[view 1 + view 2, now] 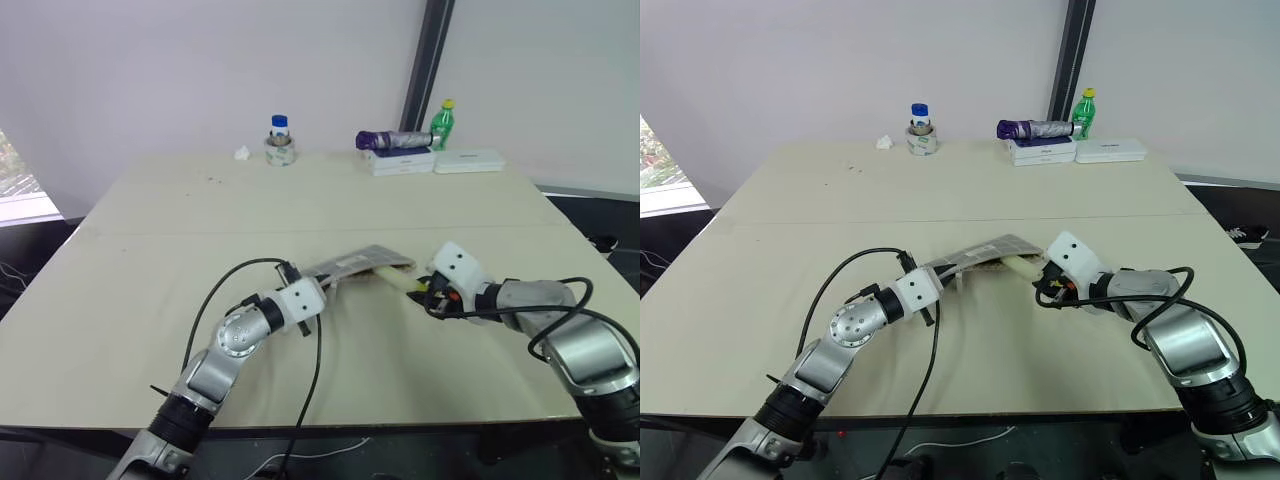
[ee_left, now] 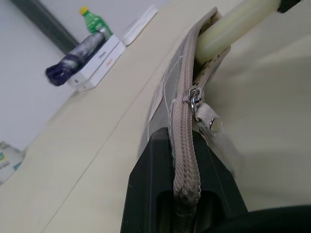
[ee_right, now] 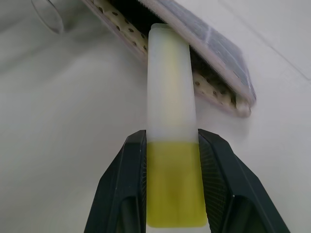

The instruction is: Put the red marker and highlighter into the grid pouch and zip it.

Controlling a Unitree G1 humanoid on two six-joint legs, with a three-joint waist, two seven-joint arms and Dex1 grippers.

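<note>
The grid pouch (image 1: 362,261) lies mid-table, grey with white lines, one end lifted. My left gripper (image 1: 322,291) is shut on that end, its black fingers (image 2: 155,189) clamping the fabric below the zipper pull (image 2: 194,99). The zipper (image 2: 187,145) stands partly open at the far end. The highlighter (image 3: 171,111), with a pale body and a brighter yellow end, is held in my right gripper (image 3: 171,141), which is shut on the yellow end. Its pale tip (image 2: 228,29) sits at the pouch's open mouth. The red marker is out of view.
At the table's back edge stand a green bottle (image 1: 442,122), a purple folded umbrella (image 1: 392,140) on white boxes (image 1: 402,162), another white box (image 1: 470,160) and a blue-capped jar (image 1: 280,140). A scrap of paper (image 1: 241,153) lies beside the jar.
</note>
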